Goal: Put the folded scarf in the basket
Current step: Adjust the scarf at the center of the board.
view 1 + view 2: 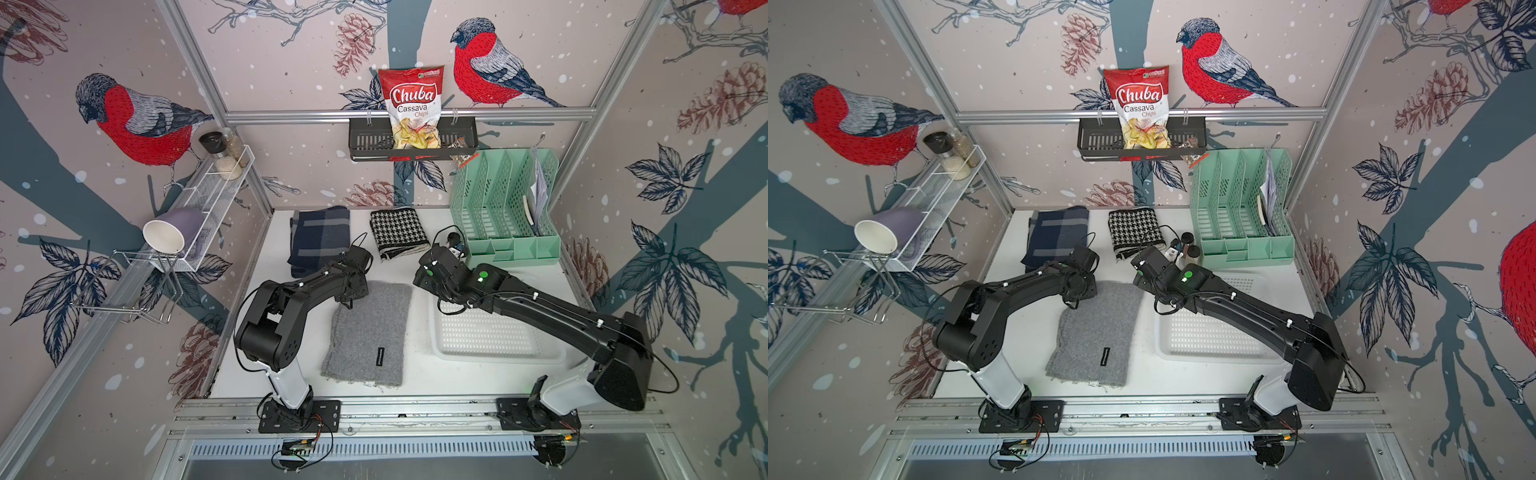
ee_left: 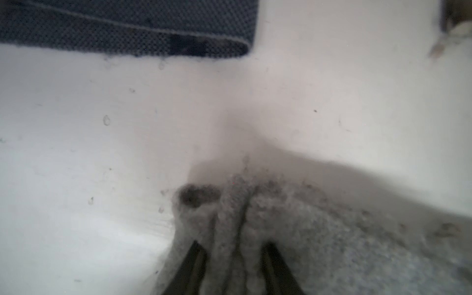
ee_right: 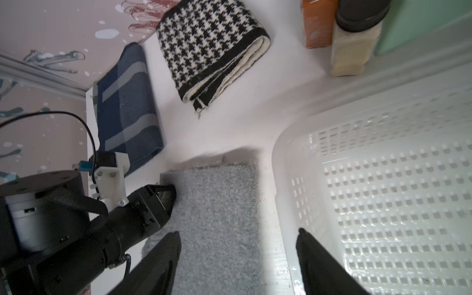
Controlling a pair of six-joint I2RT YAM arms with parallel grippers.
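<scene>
The left pincer is clamped on the far left corner of the grey fuzzy folded scarf. The woolly cloth bunches up between its two black fingers, though the wrist view is blurred. From that grip the scarf runs back toward the robot's base, lying flat on the white tabletop and wholly outside the basket. The right pincer hangs with its jaws wide apart and nothing between them, one finger above the scarf's far end and the other above the shallow white perforated plastic basket. That basket sits to the right of the left pincer, just beside the scarf, with a narrow strip of table between them. Beyond the left pincer lies a folded navy scarf with pale stripes. Beyond the right pincer lies a folded black-and-white houndstooth scarf, and to that pincer's far right a clear black-capped spice jar stands against the mint green slotted file organiser.
</scene>
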